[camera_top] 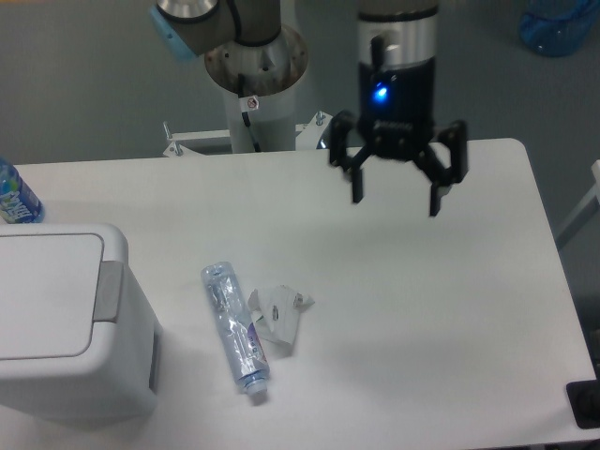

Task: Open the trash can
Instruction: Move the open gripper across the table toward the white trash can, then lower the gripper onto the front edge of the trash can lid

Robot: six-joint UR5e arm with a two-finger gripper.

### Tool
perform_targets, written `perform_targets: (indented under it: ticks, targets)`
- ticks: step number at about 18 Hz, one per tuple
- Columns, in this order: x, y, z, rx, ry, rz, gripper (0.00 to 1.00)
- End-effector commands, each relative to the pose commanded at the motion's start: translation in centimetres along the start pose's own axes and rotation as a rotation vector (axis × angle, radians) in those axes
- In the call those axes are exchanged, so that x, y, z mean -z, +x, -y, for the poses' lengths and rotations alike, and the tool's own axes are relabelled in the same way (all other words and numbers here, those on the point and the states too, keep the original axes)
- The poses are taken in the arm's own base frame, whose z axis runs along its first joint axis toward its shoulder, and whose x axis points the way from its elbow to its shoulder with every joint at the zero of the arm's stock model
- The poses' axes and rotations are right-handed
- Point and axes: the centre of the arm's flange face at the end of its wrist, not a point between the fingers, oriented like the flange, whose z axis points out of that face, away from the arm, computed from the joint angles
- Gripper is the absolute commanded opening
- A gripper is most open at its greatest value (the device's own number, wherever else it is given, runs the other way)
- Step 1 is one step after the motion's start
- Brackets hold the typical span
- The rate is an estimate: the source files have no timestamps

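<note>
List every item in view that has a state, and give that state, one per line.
trash can: lid shut, upright at the table's left edge.
grey push tab: untouched.
gripper: open, empty, above the table.
clear plastic bottle: lying on its side.
crumpled paper: lying beside the bottle.
blue-labelled bottle: at the left edge, partly out of frame.

Robotics lab: pedestal-mounted arm [248, 56] behind white table [450, 300].
</note>
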Motion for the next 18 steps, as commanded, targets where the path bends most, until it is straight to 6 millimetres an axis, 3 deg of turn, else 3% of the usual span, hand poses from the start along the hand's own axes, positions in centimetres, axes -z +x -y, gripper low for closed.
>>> perform_targets:
  ticks: [5, 10, 18]
  targets:
    - [-1.5, 5.7, 3.4, 0.121, 0.027, -0.087, 1.0]
    - [-2.2, 8.8, 4.9, 0.224, 0.04, -0.165, 1.0]
    - [-4.1, 13.3, 6.6, 0.245, 0.04, -0.213, 1.0]
